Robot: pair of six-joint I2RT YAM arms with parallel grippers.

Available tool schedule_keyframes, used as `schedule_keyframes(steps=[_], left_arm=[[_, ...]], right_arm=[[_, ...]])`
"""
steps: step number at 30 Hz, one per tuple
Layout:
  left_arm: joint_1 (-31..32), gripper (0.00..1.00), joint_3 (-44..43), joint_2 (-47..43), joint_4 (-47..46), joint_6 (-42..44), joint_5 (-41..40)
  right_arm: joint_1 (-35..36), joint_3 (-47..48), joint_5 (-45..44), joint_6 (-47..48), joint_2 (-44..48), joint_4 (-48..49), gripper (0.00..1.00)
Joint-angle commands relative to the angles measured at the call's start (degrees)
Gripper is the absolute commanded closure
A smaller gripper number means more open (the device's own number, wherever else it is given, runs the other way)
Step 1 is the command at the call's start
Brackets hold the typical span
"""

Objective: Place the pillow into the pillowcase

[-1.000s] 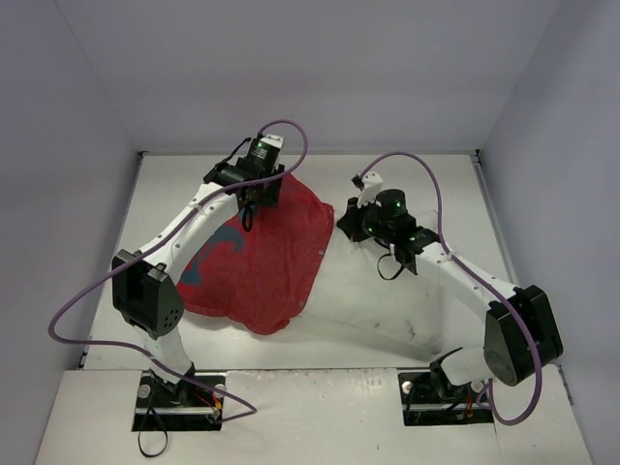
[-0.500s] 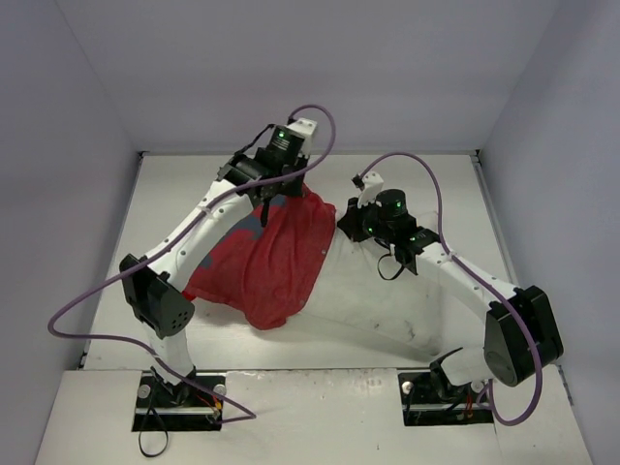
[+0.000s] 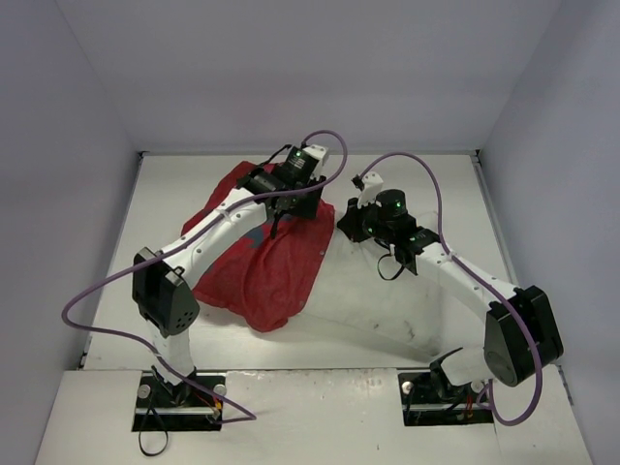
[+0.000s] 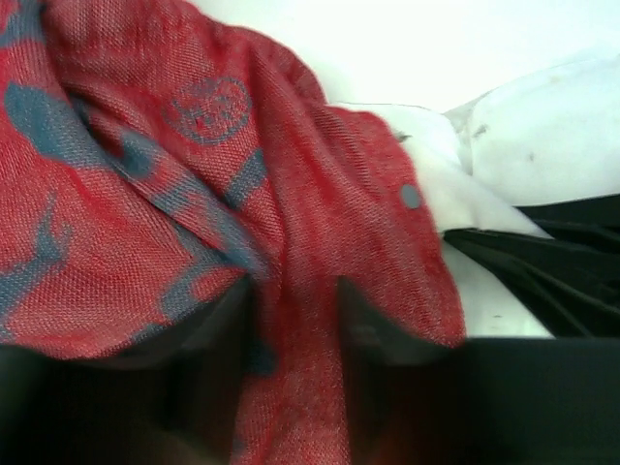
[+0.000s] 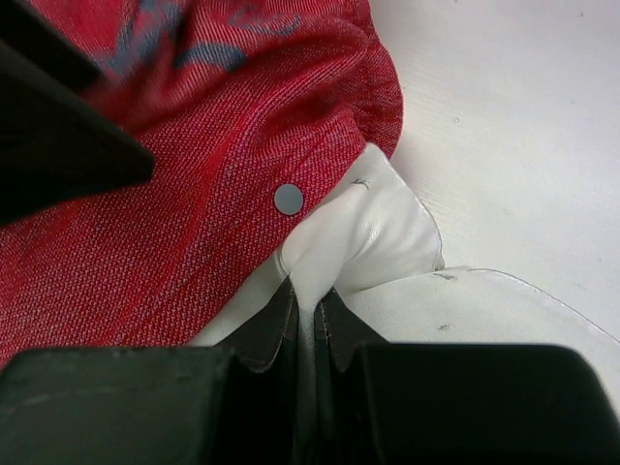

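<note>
The bright red woven-cloth pillowcase (image 4: 145,194) is matt and coarse, its weave plain to see. The small grey round stud (image 5: 288,199) on it looks smooth. The plain white soft pillow (image 5: 373,232) is smoother, faintly glossy. The white table (image 5: 504,116) is matt and lightly scuffed. The right gripper's black fingers (image 5: 269,327) look like matt plastic.

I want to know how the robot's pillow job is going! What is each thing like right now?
pillowcase: crumpled, dull side with bluish patches showing, lying over one end of the pillow.
pillow: not fully in; a white corner pokes out past the red edge.
left hand: open over the pillowcase.
right hand: shut on the pillow's corner.
</note>
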State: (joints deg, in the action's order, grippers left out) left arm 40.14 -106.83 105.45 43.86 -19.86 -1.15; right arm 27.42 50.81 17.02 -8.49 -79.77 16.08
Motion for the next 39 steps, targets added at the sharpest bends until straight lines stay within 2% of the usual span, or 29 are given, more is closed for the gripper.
schedule_keyframes(steps=[1,2,3,6,10,14,20,24,28,29,33,34,39], left_arm=[[-2.7,0.61,1.1,-9.5,-3.4,2.4,-3.8],[-3.3,0.45,2.0,-11.3,-3.4,3.1,-4.6],[-3.9,0.39,4.1,-13.0,-3.4,4.7,-6.7],[-4.2,0.32,7.8,-19.3,-3.4,7.4,-8.3],[-6.1,0.32,16.5,-26.4,-3.4,6.9,-5.0],[-7.9,0.33,25.8,-28.9,-3.6,5.5,-0.9],[-8.4,0.37,29.8,-28.1,-3.7,6.6,3.0],[-9.2,0.47,31.1,-27.1,-3.6,7.3,4.1],[-8.8,0.94,30.3,-27.3,-3.4,6.4,7.6],[-8.2,1.00,29.7,-27.7,-3.4,5.3,7.4],[-0.3,1.00,22.2,-28.6,-1.6,1.1,1.7],[3.3,1.00,17.8,-28.0,-0.2,-0.3,-0.2],[10.7,1.00,12.3,-22.4,-0.8,-15.4,-0.7]], right_arm=[[0.6,1.3,2.1,-0.1,2.2,5.3,1.00],[0.6,1.3,2.1,0.1,2.3,5.2,1.00],[0.6,1.4,2.1,0.3,2.5,5.2,1.00],[0.6,1.7,3.2,0.9,2.3,5.2,1.00],[0.6,2.0,4.9,1.7,1.9,5.0,1.00],[0.7,2.2,6.0,2.2,2.0,4.9,1.00],[0.7,2.5,7.0,2.6,1.8,4.8,1.00],[0.7,2.2,7.2,2.3,2.0,4.8,1.00],[0.7,2.0,6.8,2.5,2.3,4.6,1.00],[0.7,2.0,6.7,2.5,2.4,4.6,1.00],[0.7,2.4,6.4,2.3,2.1,4.6,1.00],[0.7,2.5,6.3,2.3,2.0,4.6,1.00],[0.6,2.3,4.9,2.0,2.2,4.6,1.00]])
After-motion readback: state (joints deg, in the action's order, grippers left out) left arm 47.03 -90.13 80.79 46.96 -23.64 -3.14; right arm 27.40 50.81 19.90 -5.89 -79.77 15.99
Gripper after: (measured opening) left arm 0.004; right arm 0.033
